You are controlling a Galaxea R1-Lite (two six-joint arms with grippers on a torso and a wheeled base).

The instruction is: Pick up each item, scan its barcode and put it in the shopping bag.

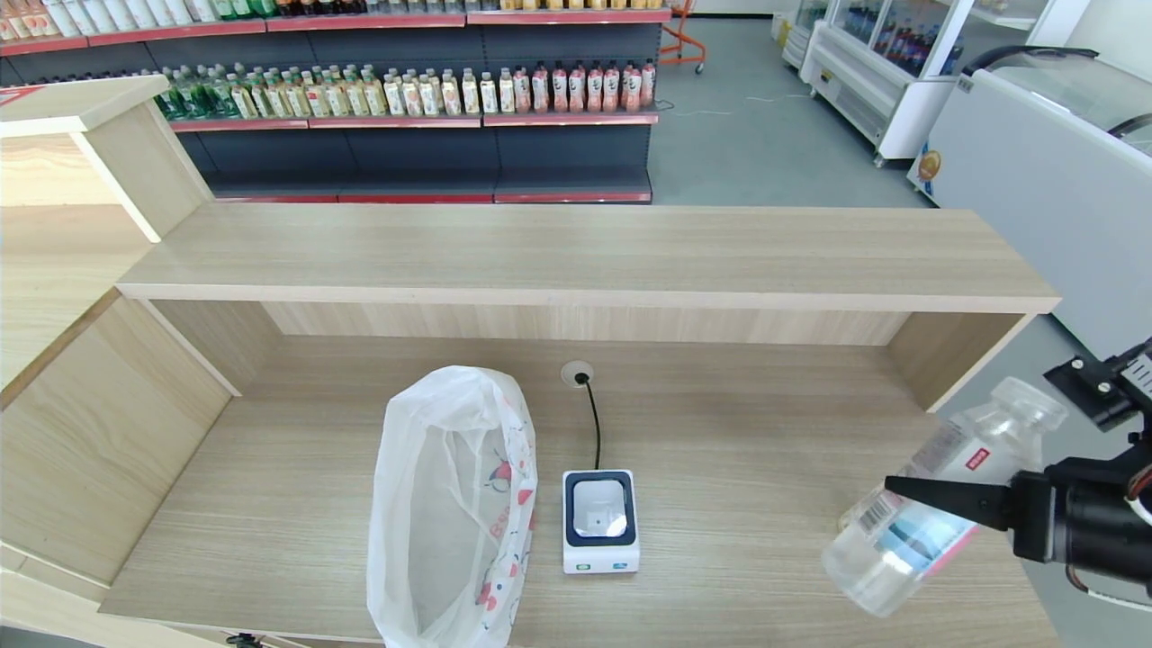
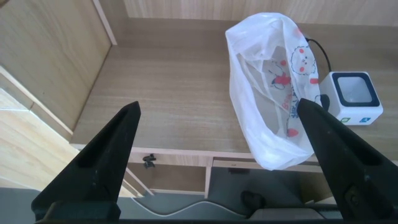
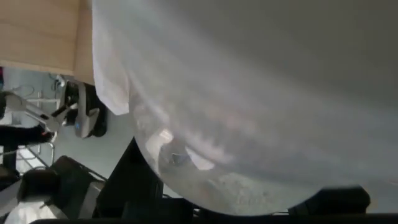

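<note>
Gripping a clear plastic bottle point(image 1: 900, 549) at the right edge of the head frame, the right gripper point(image 1: 936, 502) is clamped across its middle. The bottle is tilted, cap toward upper right. The left gripper point(image 2: 219, 107) has its fingers spread wide and holds nothing. The white shopping bag point(image 1: 450, 504) stands at lower centre on the counter point(image 1: 765, 504), mouth agape, with the scanner point(image 1: 600, 520) just right of it.
</note>
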